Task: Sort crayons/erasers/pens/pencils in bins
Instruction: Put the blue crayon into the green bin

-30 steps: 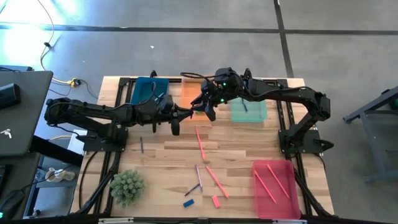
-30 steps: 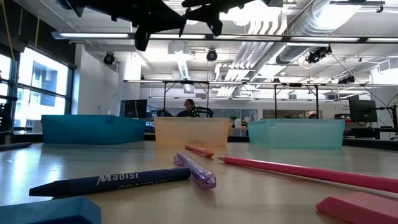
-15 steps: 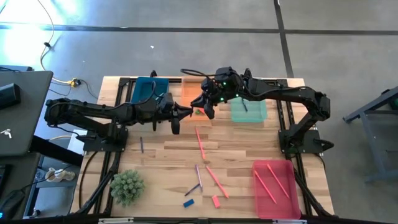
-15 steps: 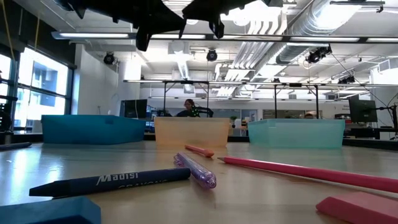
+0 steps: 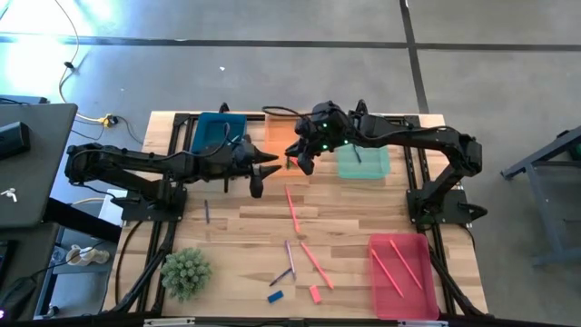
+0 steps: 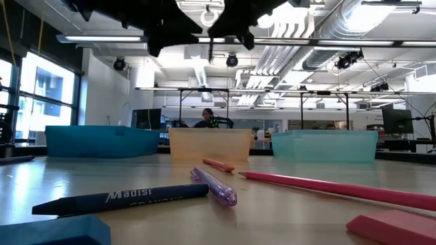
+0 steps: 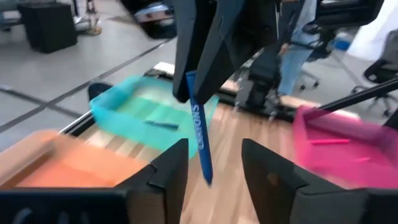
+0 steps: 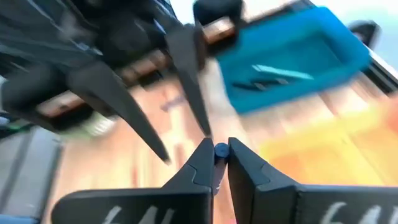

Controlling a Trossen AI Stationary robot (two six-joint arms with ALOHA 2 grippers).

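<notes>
Both arms meet above the far middle of the wooden surface (image 5: 254,218), near the orange bin (image 5: 280,133). The right pincer (image 8: 215,163) is closed on the top end of a blue crayon (image 7: 200,140), which hangs point down from it. The left pincer (image 7: 214,180) stands open, its two fingers (image 7: 168,174) on either side of the crayon's lower end and clear of it.

Along the far edge sit the blue bin (image 5: 218,130), the orange bin and the teal bin (image 5: 364,162); the blue and teal ones each hold a dark stick. The pink bin (image 5: 399,263) sits at the near right corner with two pink sticks inside.

Loose on the surface:
- a blue eraser (image 5: 275,296) and a pink eraser (image 5: 315,293), side by side near the front edge;
- a pink pencil (image 5: 317,264) and a purple pen (image 5: 290,257) near the middle front;
- a small dark blue stick (image 5: 207,212) toward the left;
- a green spiky plant (image 5: 186,272) at the near left.
</notes>
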